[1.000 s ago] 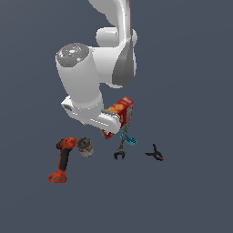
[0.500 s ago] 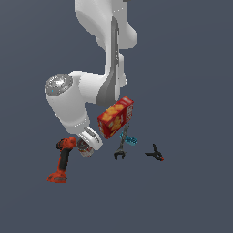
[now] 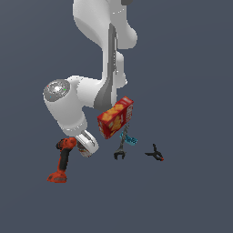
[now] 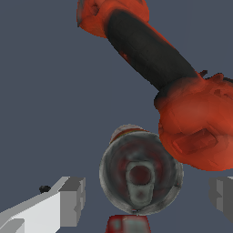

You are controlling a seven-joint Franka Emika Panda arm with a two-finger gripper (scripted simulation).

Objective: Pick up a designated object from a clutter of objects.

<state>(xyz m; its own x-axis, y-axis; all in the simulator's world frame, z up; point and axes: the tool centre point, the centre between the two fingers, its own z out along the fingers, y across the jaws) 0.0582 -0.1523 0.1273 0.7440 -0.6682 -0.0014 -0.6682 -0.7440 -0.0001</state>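
In the wrist view I look straight down on the small tin can: a silvery-grey round end, upright, with a strip of red and white label at its rim. My gripper is open, one grey finger on each side of the can and apart from it. The red-and-black drill lies right beside the can. In the exterior view my gripper is down low next to the drill and hides the can. The red-and-yellow cracker box stands tilted to the exterior view's right.
A dark wrench and a teal piece lie below the box in the exterior view, and a small black clamp lies to the exterior view's right of it. A small red patch shows at the wrist picture's edge; I cannot tell what it is.
The arm has swung down and toward the exterior view's left. The hand now sits low over the can beside the drill's head and hides the can, which showed earlier.
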